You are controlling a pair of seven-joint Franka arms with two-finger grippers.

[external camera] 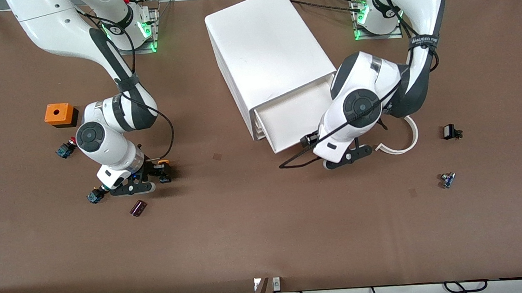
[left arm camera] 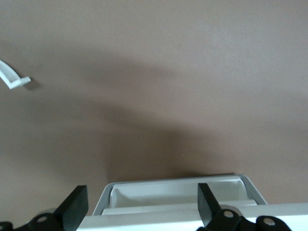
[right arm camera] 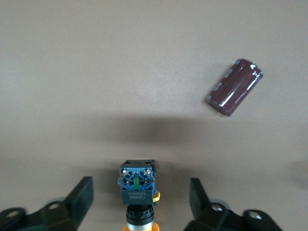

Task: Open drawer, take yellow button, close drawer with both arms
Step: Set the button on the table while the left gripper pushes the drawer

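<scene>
- The button (external camera: pixel 164 169), orange-yellow cap with a black-and-blue body, lies on its side on the brown table (external camera: pixel 267 230), well apart from the white cabinet (external camera: pixel 269 57) toward the right arm's end of the table.
- In the right wrist view the button (right arm camera: pixel 137 185) sits between the spread fingers (right arm camera: pixel 83 196) of the right gripper (right arm camera: pixel 139 202), touching neither (its blue terminal end points away from the wrist).
- The right gripper (external camera: pixel 149 176) is low over the table at the button, jaws open and holding nothing.
- The drawer (external camera: pixel 289 118), uppermost in the cabinet, stands pulled out toward the front camera; the part of its inside that shows is bare white.
- The left gripper (external camera: pixel 336 157) hovers at the drawer's front edge; its fingers (left arm camera: pixel 74 208) are spread wide with nothing between them, and the drawer's front rim (left arm camera: pixel 178 185) shows just below.
- A dark maroon capacitor (external camera: pixel 138 208) lies near the button, nearer to the front camera than it, and well apart from the cabinet.
- A second push button (external camera: pixel 95 195) lies beside the right gripper, and a red-capped button (external camera: pixel 66 148) lies farther from the front camera than that, beside an orange box (external camera: pixel 59 114).
- A curved white plastic strip (external camera: pixel 402 141) lies beside the cabinet toward the left arm's end of the table, with a small black part (external camera: pixel 451 132) and a small blue part (external camera: pixel 448 179) farther out.
</scene>
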